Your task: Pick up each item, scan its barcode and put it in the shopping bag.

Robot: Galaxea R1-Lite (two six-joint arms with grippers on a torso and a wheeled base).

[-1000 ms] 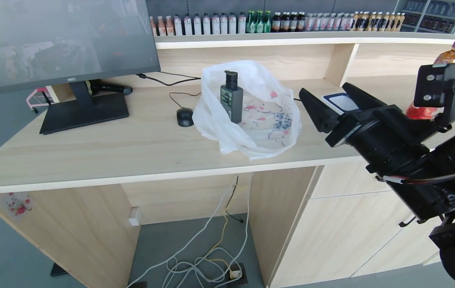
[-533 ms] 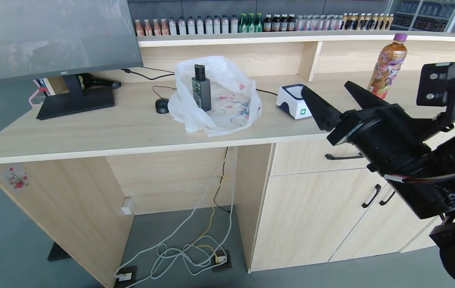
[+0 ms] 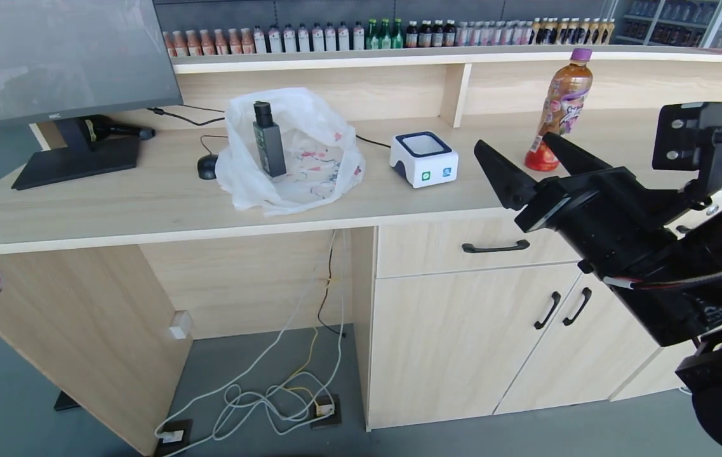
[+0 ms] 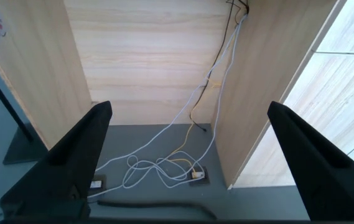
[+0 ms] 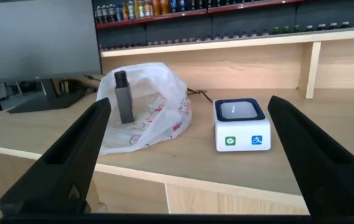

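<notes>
Right pincer (image 3: 516, 145) spread wide, empty, in front of the light wood counter (image 3: 145, 203). Tall amber plastic bottle with purple cap (image 3: 561, 105) stands upright on it, just beyond, slightly right; right arm nearer. Left pincer (image 4: 189, 112) wide too, empty, facing floor (image 4: 139, 134).

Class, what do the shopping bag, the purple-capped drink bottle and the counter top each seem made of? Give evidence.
Crinkled white shopping bag: thin plastic film, likely; translucent, creased.
Purple-capped drink bottle: clear plastic, probably; amber liquid shows through.
Pale counter top: wood or wood-look laminate, matte; grain visible.
</notes>
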